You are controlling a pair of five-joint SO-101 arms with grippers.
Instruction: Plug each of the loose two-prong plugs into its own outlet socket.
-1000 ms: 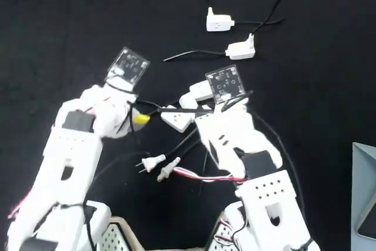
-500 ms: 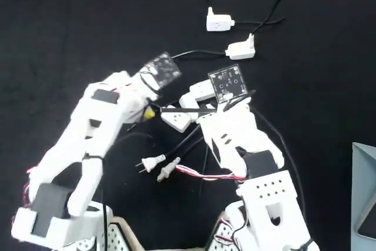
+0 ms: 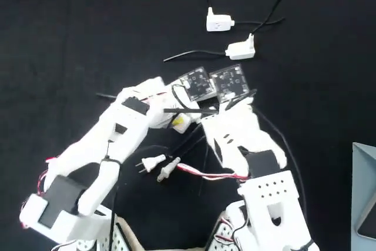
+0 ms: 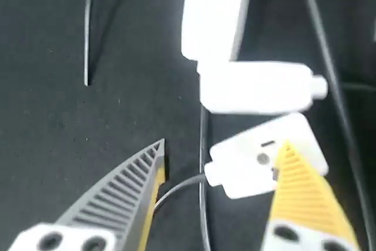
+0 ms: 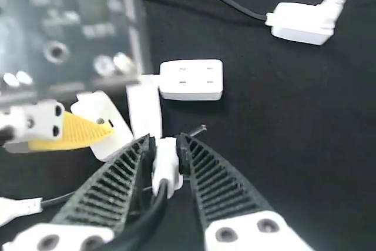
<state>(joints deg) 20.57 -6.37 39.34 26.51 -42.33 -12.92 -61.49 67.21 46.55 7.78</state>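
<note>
My right gripper (image 5: 164, 139) is shut, with a white two-prong plug (image 5: 165, 166) with a black cable at its fingertips, above the black table. Just ahead of it lie a narrow white piece (image 5: 144, 110) and a white outlet socket (image 5: 191, 79). My left gripper (image 4: 223, 145) is open around another white socket (image 4: 258, 163) that has a thin cable; its yellow finger (image 4: 299, 186) lies over the socket's edge. Two loose plugs (image 3: 154, 163) (image 3: 167, 170) rest on the table in front of both arms. Both wrists meet at mid-table (image 3: 214, 83).
Farther back are a white outlet cube (image 3: 218, 20) and a white angled plug adapter (image 3: 241, 49), each with black cable. Red and white arm wires (image 3: 205, 176) trail beside the loose plugs. A grey box (image 3: 364, 192) sits at the right edge.
My left arm has swung right across the table until its open gripper came over the white socket beside my right gripper. The right arm has barely moved.
</note>
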